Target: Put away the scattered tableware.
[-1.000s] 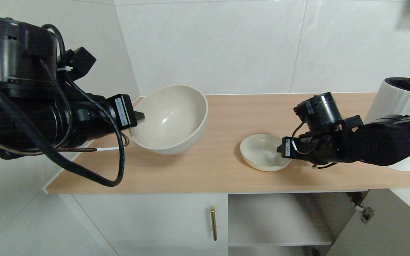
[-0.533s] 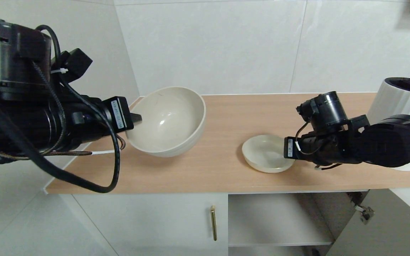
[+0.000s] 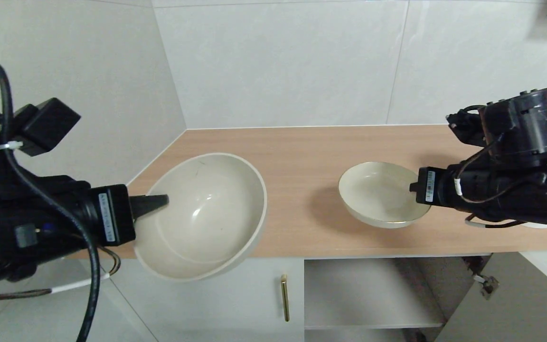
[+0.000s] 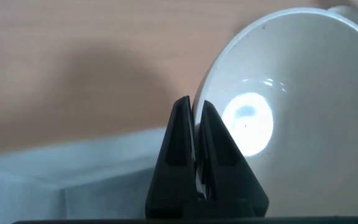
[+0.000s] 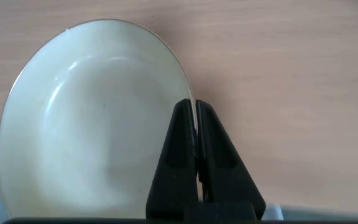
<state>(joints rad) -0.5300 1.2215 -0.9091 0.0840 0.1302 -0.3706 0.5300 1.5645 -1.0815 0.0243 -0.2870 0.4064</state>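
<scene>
One bowl (image 3: 207, 216), one plate (image 3: 375, 190)

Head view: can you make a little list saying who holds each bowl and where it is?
Big bowl: gripped at its rim by the left gripper, jaws shut, held out past the counter's front edge.
Small dish: gripped at its rim by the right gripper, jaws shut, held above the counter.
Cupboard below: open compartment, shelf showing.

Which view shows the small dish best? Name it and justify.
Right wrist view: the small dish is close, rim pinched by the right gripper. Head view shows it farther off, held above the counter.
</scene>
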